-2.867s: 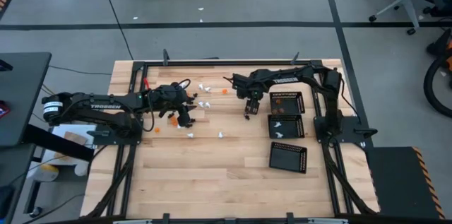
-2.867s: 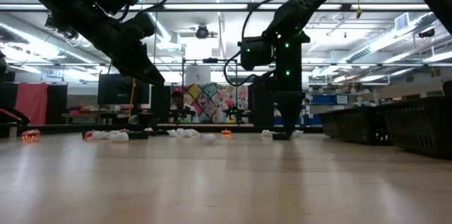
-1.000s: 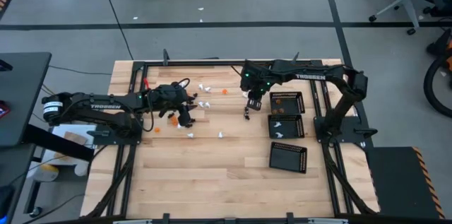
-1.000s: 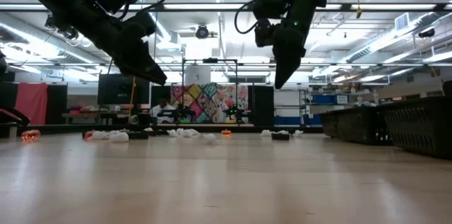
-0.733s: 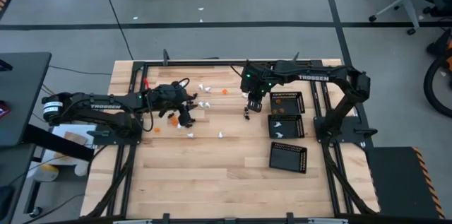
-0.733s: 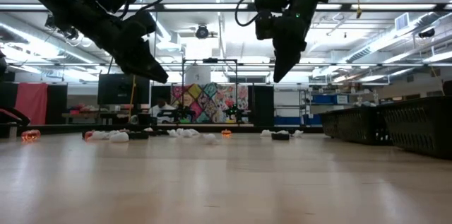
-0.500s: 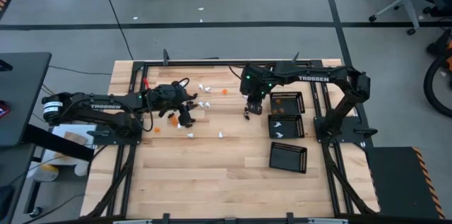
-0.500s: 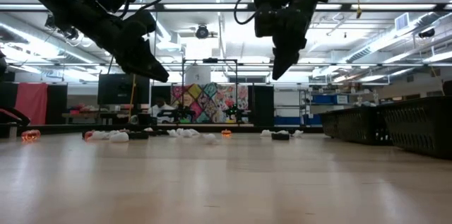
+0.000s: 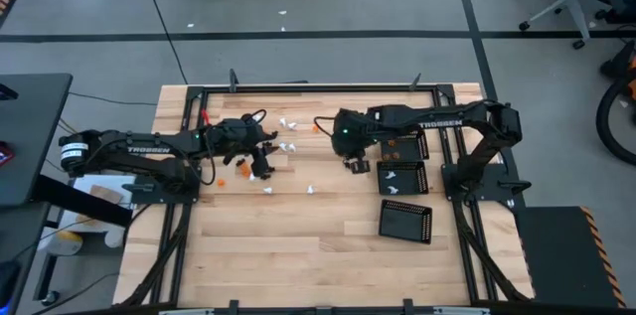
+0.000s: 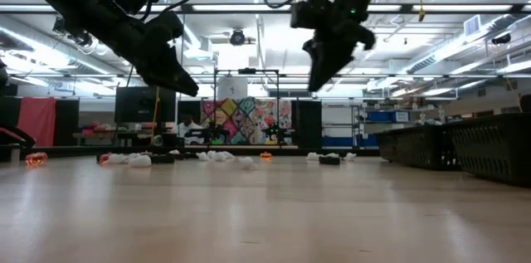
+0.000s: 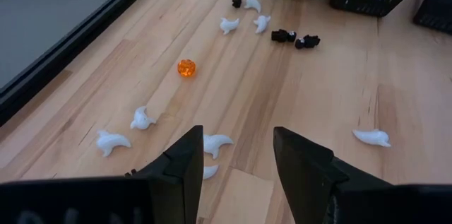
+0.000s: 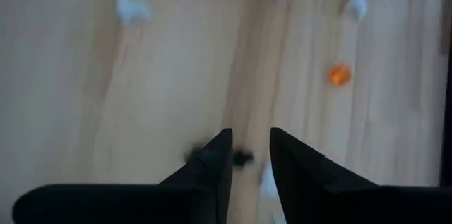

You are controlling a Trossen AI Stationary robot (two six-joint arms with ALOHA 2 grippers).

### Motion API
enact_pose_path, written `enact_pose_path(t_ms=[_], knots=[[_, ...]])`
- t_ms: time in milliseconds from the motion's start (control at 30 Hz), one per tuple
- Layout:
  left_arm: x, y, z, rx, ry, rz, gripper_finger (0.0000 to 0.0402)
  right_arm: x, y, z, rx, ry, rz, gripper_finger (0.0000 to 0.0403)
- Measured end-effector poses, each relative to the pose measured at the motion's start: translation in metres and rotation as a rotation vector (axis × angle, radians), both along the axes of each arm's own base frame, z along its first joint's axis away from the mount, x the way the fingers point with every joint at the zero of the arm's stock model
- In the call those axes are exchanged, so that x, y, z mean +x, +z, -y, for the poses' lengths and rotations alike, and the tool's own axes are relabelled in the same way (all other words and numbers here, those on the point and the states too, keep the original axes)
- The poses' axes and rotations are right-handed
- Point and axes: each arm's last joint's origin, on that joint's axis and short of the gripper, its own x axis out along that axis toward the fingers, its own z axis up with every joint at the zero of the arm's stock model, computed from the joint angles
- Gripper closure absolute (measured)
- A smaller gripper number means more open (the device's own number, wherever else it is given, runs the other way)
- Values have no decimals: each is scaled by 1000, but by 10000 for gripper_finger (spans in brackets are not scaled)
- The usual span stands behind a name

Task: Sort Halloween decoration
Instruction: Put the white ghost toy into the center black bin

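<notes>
Mostly unsorted: white ghosts [image 11: 216,143], an orange pumpkin [image 11: 186,68] and black pieces [image 11: 296,39] lie scattered ahead of my left gripper [image 11: 236,155], jaws parted, empty. My right gripper [image 12: 247,155] hovers above, narrowly parted, holding nothing. Few pieces sit in the trays [image 9: 402,178].

Bare wood below scattered decoration pieces [image 9: 286,146]; trays [image 9: 404,174] crowd right.

The right gripper [image 9: 355,163] now hangs raised above the table, its arm swung left from the trays.
</notes>
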Motion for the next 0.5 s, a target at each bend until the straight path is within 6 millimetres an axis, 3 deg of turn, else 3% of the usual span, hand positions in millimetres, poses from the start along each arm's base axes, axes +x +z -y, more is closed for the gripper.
enact_pose_path(t_ms=[133,333,500], knots=[[1,1,0,3,0,11,244,19,-9,-13,89,32,83,289],[0,1,0,2,0,6,244,56,-40,-43,218,92,212,253],[-1,-1,0,-4,0,-16,244,71,-68,-58,260,54,303,219]])
